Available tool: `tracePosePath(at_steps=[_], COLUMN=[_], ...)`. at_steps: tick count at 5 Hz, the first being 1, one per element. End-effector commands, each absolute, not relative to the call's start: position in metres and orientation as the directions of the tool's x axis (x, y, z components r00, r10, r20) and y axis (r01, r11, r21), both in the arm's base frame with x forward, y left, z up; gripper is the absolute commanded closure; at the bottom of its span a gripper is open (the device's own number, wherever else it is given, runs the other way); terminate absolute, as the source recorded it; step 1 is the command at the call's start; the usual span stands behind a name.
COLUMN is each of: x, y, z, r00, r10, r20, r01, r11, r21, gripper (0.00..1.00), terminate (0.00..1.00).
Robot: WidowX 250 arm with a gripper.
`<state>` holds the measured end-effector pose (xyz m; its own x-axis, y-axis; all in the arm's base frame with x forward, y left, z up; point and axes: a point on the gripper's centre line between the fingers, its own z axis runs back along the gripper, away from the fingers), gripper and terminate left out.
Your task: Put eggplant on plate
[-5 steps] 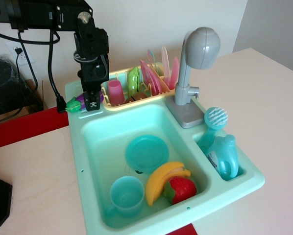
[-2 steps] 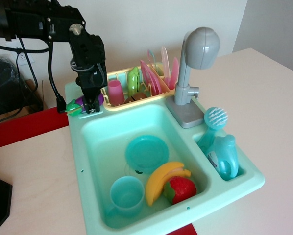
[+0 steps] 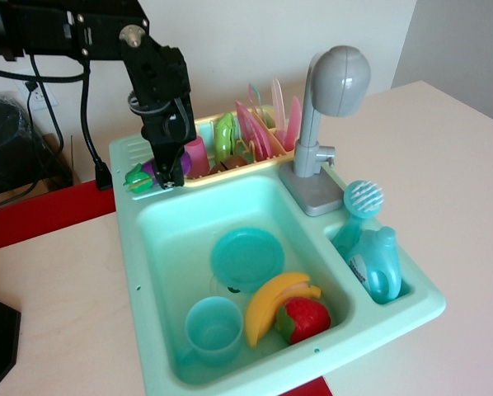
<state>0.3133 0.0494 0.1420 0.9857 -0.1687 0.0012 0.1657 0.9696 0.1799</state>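
The purple eggplant (image 3: 147, 171) with its green stem cap sits at the back left corner of the teal sink (image 3: 135, 239), mostly hidden behind my fingers. My gripper (image 3: 169, 172) is shut on its purple body and holds it just above the sink's rim; the green cap sticks out to the left. The round teal plate (image 3: 246, 256) lies flat on the basin floor, well in front of and to the right of the gripper.
A teal cup (image 3: 213, 328), a banana (image 3: 273, 307) and a red strawberry (image 3: 306, 319) lie in the basin in front of the plate. A yellow rack (image 3: 230, 161) with upright pink plates and a pink cup (image 3: 197, 155) stands behind. The grey faucet (image 3: 329, 124) stands at the right.
My gripper has shifted to the right along the sink's back rim, and the eggplant has moved with it, slightly raised.
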Motion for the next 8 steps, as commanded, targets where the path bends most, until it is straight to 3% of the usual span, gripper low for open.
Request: tracePosePath(at_steps=[1,3,4,6,7,8], x=[0.344,0.356,0.357,0.373,0.380,0.370], y=[0.014,-0.029,-0.034,-0.035,-0.035,-0.030], z=[0.158,0.127,0.106,0.085,0.081,0.096], r00=[0.972,0.959,0.961,0.969,0.971,0.982], r10=[-0.229,-0.283,-0.275,-0.245,-0.237,-0.187], r20=[0.049,0.011,-0.012,-0.011,-0.014,0.006], r01=[0.218,0.279,0.274,0.244,0.237,0.183], r11=[0.961,0.952,0.953,0.957,0.962,0.966], r21=[0.170,0.124,0.132,0.157,0.133,0.183], gripper=[1.00,1.00,1.00,1.00,0.00,0.00], terminate=[0.00,0.00,0.00,0.00,0.00,0.00])
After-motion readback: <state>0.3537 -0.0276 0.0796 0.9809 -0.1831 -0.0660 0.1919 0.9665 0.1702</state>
